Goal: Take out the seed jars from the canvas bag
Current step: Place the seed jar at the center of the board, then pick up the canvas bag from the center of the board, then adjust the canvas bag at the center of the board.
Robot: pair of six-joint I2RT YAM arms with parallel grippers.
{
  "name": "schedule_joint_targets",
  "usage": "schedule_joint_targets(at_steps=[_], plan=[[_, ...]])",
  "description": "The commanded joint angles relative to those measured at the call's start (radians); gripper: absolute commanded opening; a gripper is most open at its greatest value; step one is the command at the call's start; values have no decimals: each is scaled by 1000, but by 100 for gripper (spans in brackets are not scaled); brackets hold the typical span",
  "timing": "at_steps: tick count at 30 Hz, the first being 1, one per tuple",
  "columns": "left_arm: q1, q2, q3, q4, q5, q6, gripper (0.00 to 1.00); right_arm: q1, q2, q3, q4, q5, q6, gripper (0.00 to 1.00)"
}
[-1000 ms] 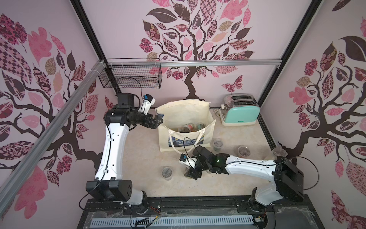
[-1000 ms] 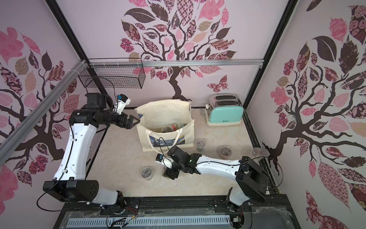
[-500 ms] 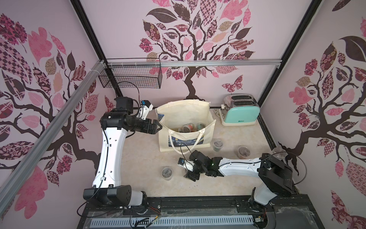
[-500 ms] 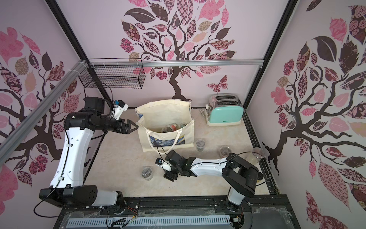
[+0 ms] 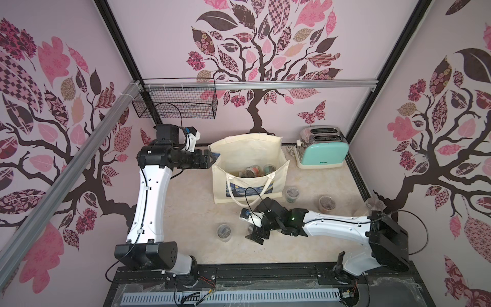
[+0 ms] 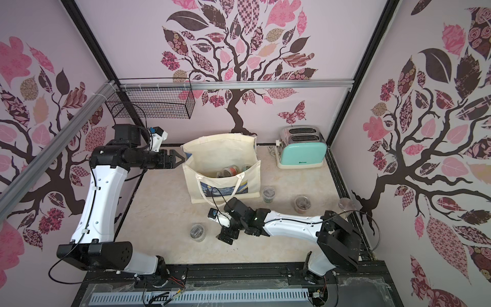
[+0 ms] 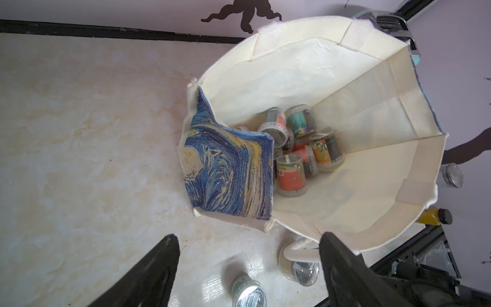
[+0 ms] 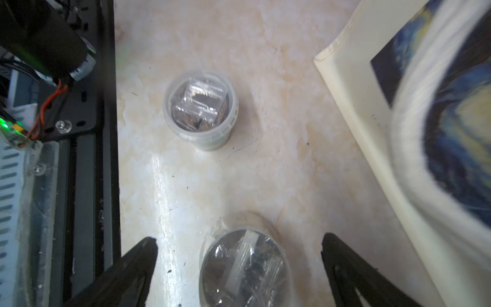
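The left gripper [image 5: 214, 158], spread wide and empty, hung at the rim of the bag [image 7: 292, 71], the jars [image 7: 291, 170] heaped down inside just ahead, far nearer than the spread right gripper [image 5: 256, 236].

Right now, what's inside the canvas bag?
Loose seed jars lie heaped at the bottom of the canvas bag, at least six showing. Its folded-in blue printed panel hides whatever is beneath.

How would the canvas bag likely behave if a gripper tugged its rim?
Probably floppy: the canvas bag has its printed side panel folded inward. It would likely deform before sliding, since the seed jars heaped inside weigh its bottom down. Its strap handle lies limp, so it may snag.
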Motion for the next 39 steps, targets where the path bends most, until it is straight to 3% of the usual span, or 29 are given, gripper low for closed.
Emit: schedule_joint_targets(at_steps=[1,6,10,20,25,31,35,39], plan=[[2,12,18,72,-5,-89,85,5,-120,50,12,47,54,100],[-8,51,28,133,3,-169,85,4,-191,111,34,81,52,99],[-11,124,75,119,-32,-209,83,-4,-157,223,36,213,104,100],[-22,193,100,136,-92,-260,75,-23,108,602,-159,131,-66,100],[-23,237,108,170,-123,-259,73,-54,250,749,-253,90,-86,94],[-36,298,148,199,-131,-267,71,-55,347,841,-342,107,-106,78],[-45,327,157,226,-111,-263,60,-55,316,802,-358,15,-162,63],[-48,335,154,254,-66,-257,39,-54,242,711,-347,-87,-208,60]])
